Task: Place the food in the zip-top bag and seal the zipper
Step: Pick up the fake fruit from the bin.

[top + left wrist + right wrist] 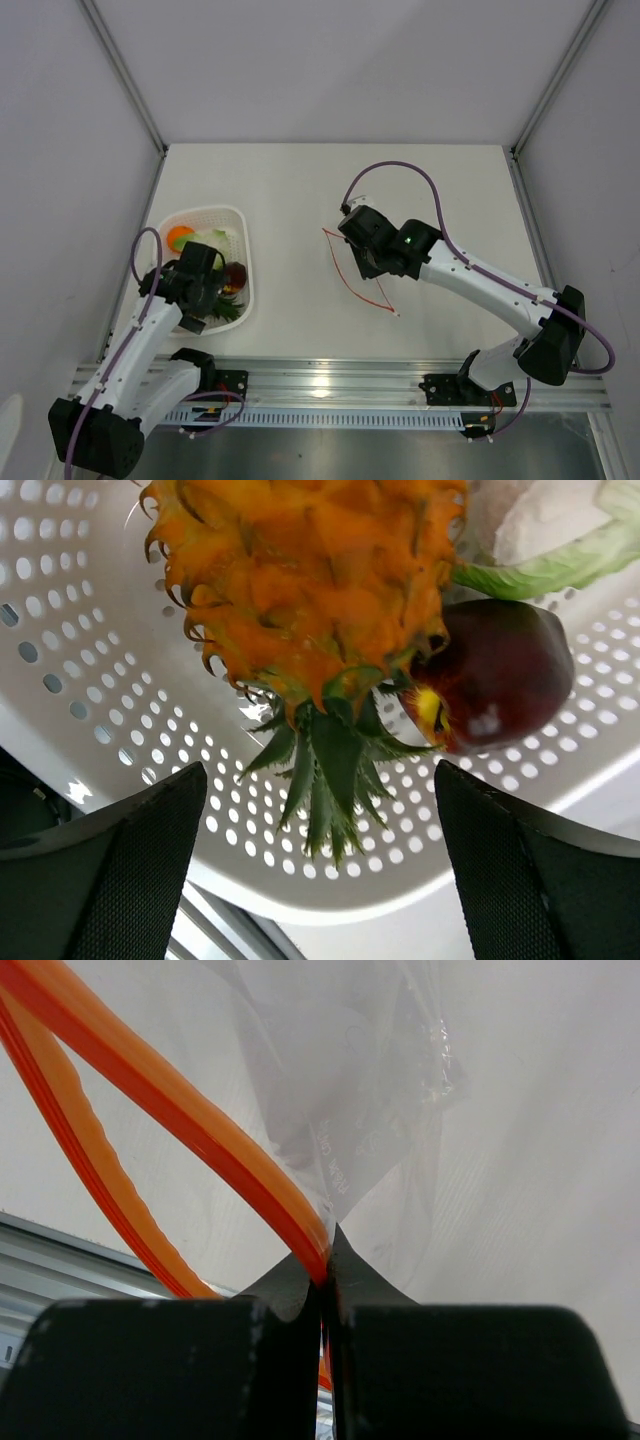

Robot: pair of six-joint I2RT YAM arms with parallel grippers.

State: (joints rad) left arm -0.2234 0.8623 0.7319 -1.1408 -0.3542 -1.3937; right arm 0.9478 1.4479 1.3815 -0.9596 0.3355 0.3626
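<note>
Pineapple (300,580) could slip if your spread left tool (320,825) closes on its six-o'clock leaves, and your right tool (325,1310), pinching the zipper (180,1130), may lose it.

This is a robotics lab cell. A white tabletop (300,190) is boxed in by plain white panels (60,150) on aluminium posts (125,80). The left arm (140,350) and right arm (480,285) are bolted to an aluminium rail (330,379) beside a slotted cable duct (330,416), trailing purple cables (397,163). The food (300,580) in the basket (100,680) is toy produce.
</note>
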